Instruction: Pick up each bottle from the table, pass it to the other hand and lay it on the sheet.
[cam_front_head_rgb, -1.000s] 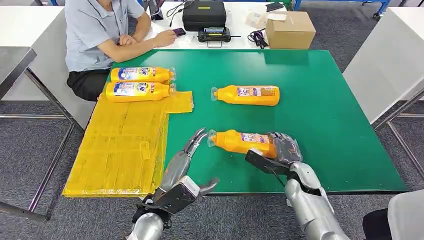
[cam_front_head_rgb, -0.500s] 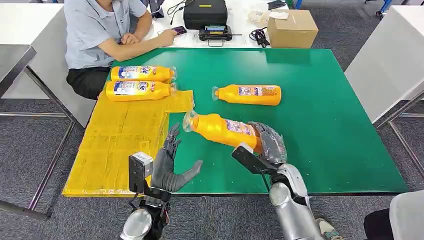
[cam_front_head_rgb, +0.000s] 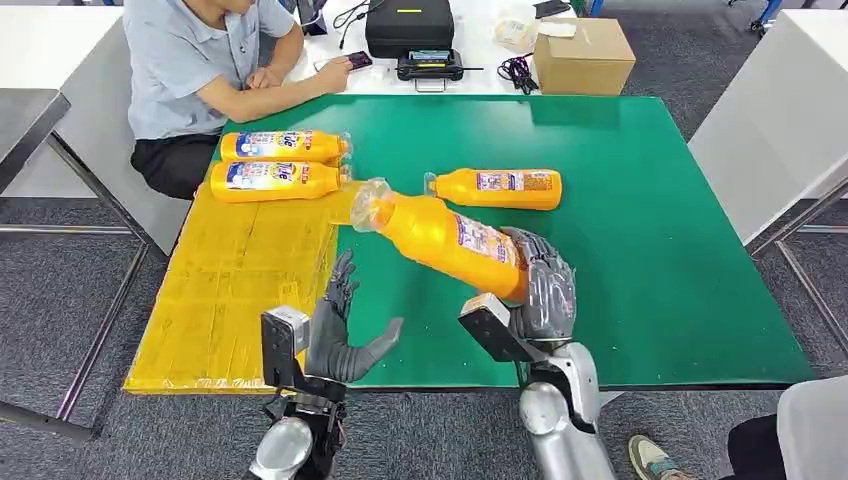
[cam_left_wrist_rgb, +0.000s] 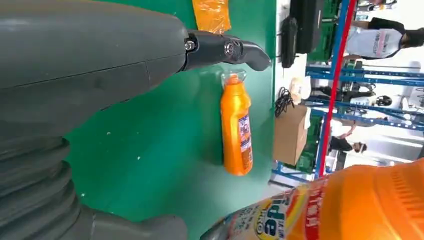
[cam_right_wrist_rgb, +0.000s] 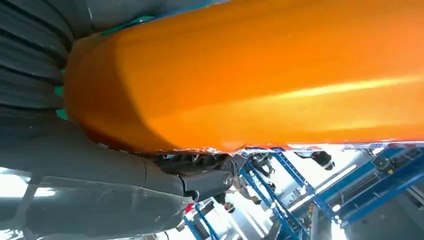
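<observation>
- Two bottles (cam_front_head_rgb: 282, 165) lie side by side at the far end of the yellow sheet (cam_front_head_rgb: 235, 290), unmoved; a seated person (cam_front_head_rgb: 200, 70) is just behind them.
- Left hand (cam_front_head_rgb: 338, 330) stands palm sideways at the sheet's right edge, fingers spread, holding nothing; it has barely shifted in the last half second.
- Held bottle (cam_front_head_rgb: 440, 238) is now higher and tilted, cap toward the sheet, well clear of the green table (cam_front_head_rgb: 650, 250).
- Right hand (cam_front_head_rgb: 540, 285) grips its base, fingers wrapped round.
- A spare bottle (cam_front_head_rgb: 497, 188) lies flat behind, in place.
</observation>
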